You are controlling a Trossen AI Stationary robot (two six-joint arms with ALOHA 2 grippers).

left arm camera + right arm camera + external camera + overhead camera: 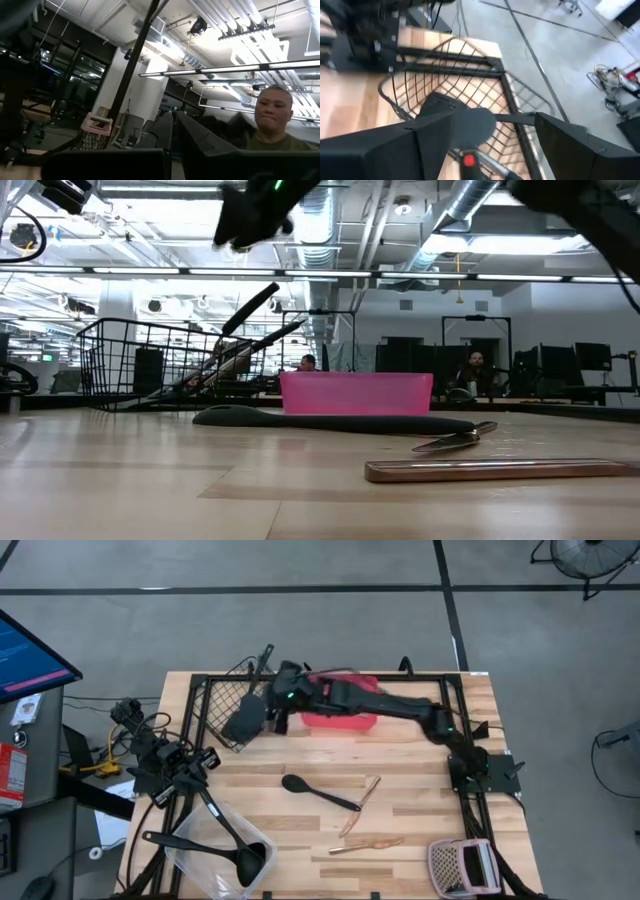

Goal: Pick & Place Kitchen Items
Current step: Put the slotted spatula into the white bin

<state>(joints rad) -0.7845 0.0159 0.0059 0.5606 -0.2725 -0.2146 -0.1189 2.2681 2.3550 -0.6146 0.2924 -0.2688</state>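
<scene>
The right hand point(262, 712) hangs over the black wire basket point(228, 705) at the bench's point(420, 790) far left corner, fingers spread open. A black spatula point(457, 122) lies in the basket just below them, not gripped. The left hand point(205, 762) is closed near the clear tub point(200, 862). A black spoon point(318, 791) lies mid-bench.

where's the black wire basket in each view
High view: black wire basket at the table's far left, right gripper above it.
Low view: at left, utensil handles sticking out.
Left wrist view: not in it.
Right wrist view: mid-picture, beyond the open jaws.
Shared landmark: pink tray, right of the basket in the high and low views.
</scene>
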